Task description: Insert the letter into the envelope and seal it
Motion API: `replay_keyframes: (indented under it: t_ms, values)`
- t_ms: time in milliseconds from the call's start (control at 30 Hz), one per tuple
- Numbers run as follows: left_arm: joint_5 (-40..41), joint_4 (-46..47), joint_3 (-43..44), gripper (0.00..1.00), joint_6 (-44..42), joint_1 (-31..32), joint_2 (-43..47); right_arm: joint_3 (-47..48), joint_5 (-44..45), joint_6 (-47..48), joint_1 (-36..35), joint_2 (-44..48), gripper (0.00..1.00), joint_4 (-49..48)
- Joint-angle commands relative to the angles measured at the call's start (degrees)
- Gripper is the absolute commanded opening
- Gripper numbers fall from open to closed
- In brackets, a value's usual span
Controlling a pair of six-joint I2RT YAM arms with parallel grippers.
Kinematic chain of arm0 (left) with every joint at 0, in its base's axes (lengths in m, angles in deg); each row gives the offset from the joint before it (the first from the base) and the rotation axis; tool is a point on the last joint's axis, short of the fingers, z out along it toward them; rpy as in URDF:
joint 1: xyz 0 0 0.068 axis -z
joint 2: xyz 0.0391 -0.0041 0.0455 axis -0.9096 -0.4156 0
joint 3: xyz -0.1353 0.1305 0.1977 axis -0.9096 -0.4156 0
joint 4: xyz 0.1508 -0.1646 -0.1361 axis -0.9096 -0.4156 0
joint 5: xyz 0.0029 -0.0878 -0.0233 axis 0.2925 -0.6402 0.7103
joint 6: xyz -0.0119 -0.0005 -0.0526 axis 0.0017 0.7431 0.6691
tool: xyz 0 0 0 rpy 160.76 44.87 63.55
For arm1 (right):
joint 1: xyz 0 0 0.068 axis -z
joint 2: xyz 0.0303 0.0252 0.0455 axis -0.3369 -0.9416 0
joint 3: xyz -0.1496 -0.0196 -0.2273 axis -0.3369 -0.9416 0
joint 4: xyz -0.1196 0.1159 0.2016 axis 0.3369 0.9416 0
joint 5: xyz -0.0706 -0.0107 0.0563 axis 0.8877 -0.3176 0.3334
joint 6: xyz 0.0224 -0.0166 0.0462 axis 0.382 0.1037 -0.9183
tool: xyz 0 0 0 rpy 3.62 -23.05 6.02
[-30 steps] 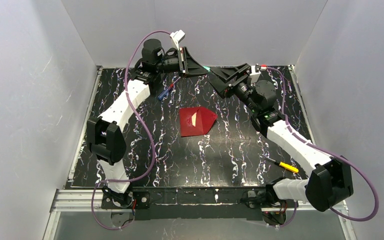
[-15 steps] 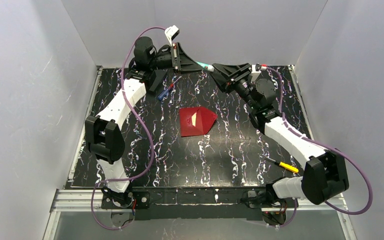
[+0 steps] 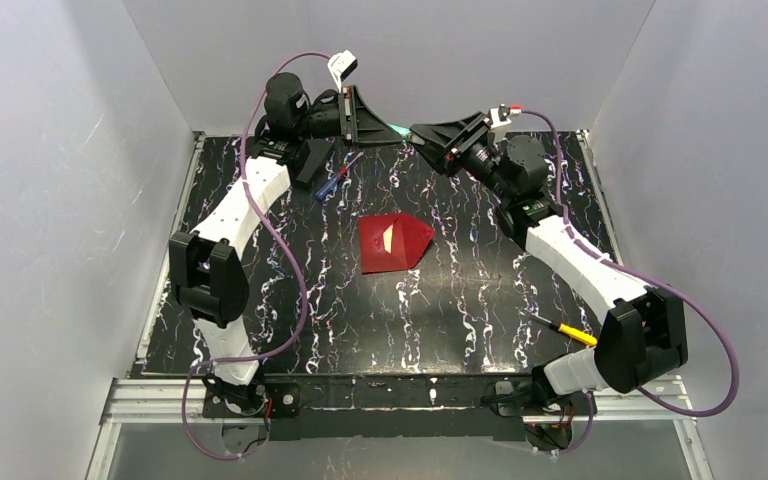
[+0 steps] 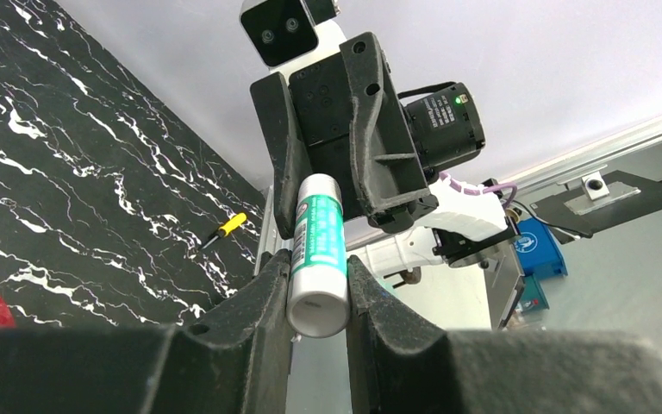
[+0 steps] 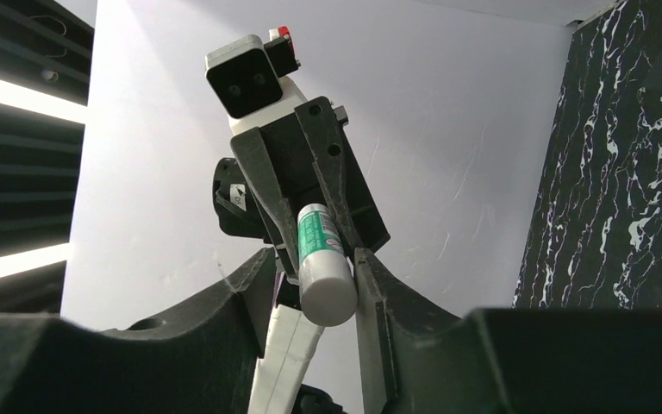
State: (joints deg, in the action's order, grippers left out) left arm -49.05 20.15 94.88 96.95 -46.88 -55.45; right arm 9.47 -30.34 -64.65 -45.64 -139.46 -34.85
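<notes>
1. While the left tool (image 4: 317,280) pinches one end of a glue stick (image 4: 319,246) between both fingers, set narrow and snug on the white tube, the stick points straight out at the other arm.
2. Over to the right tool (image 5: 317,280): the stick's white cap sits between its fingers, pressed against one. A thin gap seems to show on the other side, so whether this tool is actually gripping cannot be told.
3. From above, the two tools meet nose to nose, lifted high over the far end of the tabletop (image 3: 460,300). The green-labelled stick spans the short space between them in mid-air.
4. Both arms arch up and inward to get there, the left from the left side and the right from the right side.
5. Down on the black marbled tabletop, the envelope (image 3: 392,243) lies flat near the middle. It is well apart from both tools, with its pointed side turned toward the right arm.
6. A pale wedge (image 3: 388,240) shows in the middle of the red; from this height it cannot be told whether that is the letter.
7. Further out, a blue and red object (image 3: 332,182) lies on the tabletop near the left arm's wrist.
8. A yellow-handled screwdriver (image 3: 572,333) lies near the right arm's elbow.
</notes>
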Motion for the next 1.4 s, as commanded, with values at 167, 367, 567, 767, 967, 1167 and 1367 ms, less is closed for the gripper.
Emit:
replay_keyframes:
  t_ms: [167, 367, 567, 767, 967, 1167, 1367]
  values:
    - [-1.3, 0.7, -0.7, 0.10, 0.3, 0.1, 1.1, 4.6, -3.8, 4.6, 0.2, 0.1, 0.09, 0.9]
    - [0.0, 0.8, -2.2, 0.43, -0.1, 0.1, 1.7, 5.4, -5.3, 7.6, 0.4, 0.1, 0.01, 4.4]
    - [0.2, 0.7, -2.5, 0.46, 0.0, 0.1, 1.5, 5.6, -6.6, 7.6, 0.4, -1.1, 0.01, 4.7]
    - [-1.4, 0.7, -2.9, 0.27, 0.3, 0.2, 1.6, 5.3, -7.2, 7.2, 0.4, -2.0, 0.01, 4.4]
    - [-3.9, 0.7, -5.9, 0.33, -1.0, 0.2, 3.5, 4.8, -6.1, 7.2, 0.5, -2.4, 0.01, 2.9]
    - [-3.7, 0.7, -7.0, 0.37, -1.3, 0.2, 3.9, 4.9, -6.9, 6.6, 0.5, -3.2, 0.01, 2.7]
    - [-2.8, 0.8, -5.1, 0.45, -0.5, 0.2, 3.3, 5.5, -8.8, 7.4, 0.5, -3.7, 0.01, 4.4]
